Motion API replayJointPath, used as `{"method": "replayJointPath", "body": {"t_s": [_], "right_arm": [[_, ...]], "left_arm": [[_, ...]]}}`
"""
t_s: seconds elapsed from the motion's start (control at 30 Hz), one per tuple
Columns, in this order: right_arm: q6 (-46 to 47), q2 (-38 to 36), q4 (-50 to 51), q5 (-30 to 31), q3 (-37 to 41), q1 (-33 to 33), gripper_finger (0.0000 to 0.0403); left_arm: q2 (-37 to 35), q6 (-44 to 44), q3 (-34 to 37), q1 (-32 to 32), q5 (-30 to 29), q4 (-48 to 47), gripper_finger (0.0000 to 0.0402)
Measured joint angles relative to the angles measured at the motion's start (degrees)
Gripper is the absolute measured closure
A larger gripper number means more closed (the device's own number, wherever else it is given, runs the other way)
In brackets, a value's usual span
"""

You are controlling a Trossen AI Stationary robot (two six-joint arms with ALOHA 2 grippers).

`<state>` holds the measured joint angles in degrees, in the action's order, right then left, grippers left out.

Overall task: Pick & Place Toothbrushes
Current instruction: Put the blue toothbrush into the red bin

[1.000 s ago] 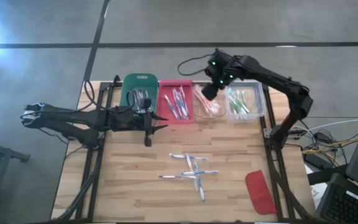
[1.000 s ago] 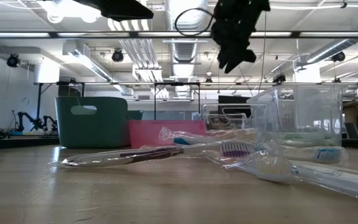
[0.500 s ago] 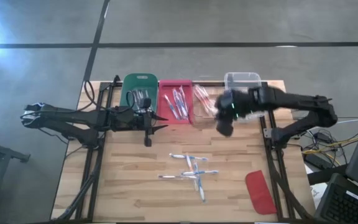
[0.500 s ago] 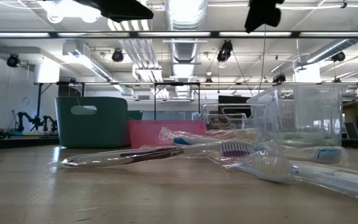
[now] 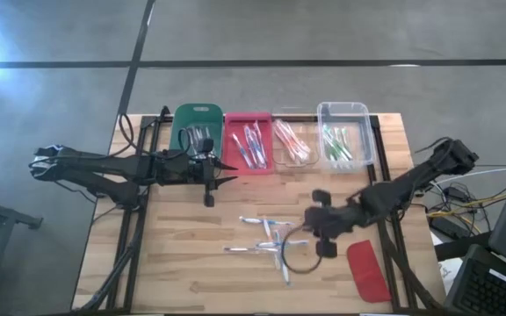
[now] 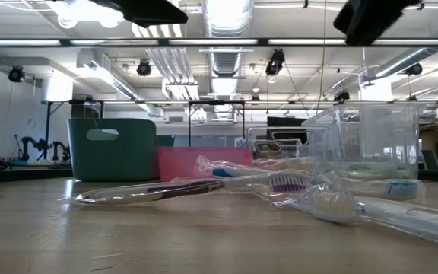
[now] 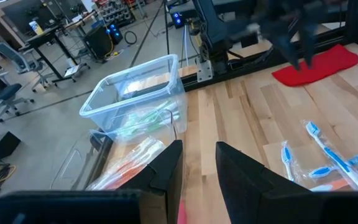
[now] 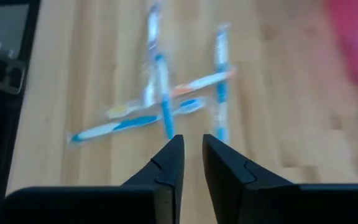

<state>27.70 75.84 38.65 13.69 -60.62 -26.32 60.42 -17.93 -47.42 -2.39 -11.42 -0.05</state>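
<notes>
Several loose toothbrushes (image 5: 272, 242) in clear wrappers lie crossed on the wooden table, near its middle. They also show in the low view (image 6: 204, 186) and in the right wrist view (image 8: 160, 99). My right gripper (image 5: 313, 230) hangs above the table just right of that pile. Its fingers (image 8: 191, 152) stand a narrow gap apart, slanting down toward the pile with nothing between them. My left gripper (image 5: 222, 178) waits open in front of the bins with nothing between its fingers (image 7: 199, 155). More toothbrushes lie in the far bins.
Along the far edge stand a green bin (image 5: 196, 132), a red bin (image 5: 249, 142) and two clear bins (image 5: 293, 145) (image 5: 345, 145). A flat red lid (image 5: 369, 270) lies at the near right. Bare wood lies left of the pile.
My right gripper has swung from above the far clear bins toward the table's near edge, sinking somewhat and rolling. It now hangs beside the loose toothbrushes. The toothbrushes and the lid have kept their places.
</notes>
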Motion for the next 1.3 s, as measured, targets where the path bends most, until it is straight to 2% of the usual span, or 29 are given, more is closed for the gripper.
{"method": "replayJointPath", "body": {"t_s": [0.13, 0.37, 0.63, 0.9, 1.1, 1.3], "right_arm": [[1.63, 2.7, -4.61, 0.0, 4.29, -2.74, 0.0327], [2.33, 8.81, -5.08, 0.78, 7.2, -3.09, 0.0269], [2.29, 17.45, -5.15, -0.47, 6.45, -3.46, 0.02], [2.17, 23.5, -5.33, -3.45, 3.34, -3.57, 0.0159], [2.39, 26.95, -6.2, -3.45, 2.98, -3.53, 0.0152], [4.67, 28.24, -6.25, -3.55, 2.86, -3.57, 0.0198]], "left_arm": [[0.0, -0.02, 0.0, 0.0, 0.0, 0.0, 0.03], [0.0, -0.02, 0.0, 0.0, 0.0, 0.0, 0.03], [0.0, -0.26, 0.0, 0.0, 0.0, 0.0, 0.03], [0.0, -0.47, 0.0, 0.04, 0.0, -0.02, 0.03], [0.0, -0.66, 0.01, 0.04, 0.0, -0.02, 0.03], [0.0, -0.71, 1.02, 0.02, 0.0, -0.09, 0.03]]}}
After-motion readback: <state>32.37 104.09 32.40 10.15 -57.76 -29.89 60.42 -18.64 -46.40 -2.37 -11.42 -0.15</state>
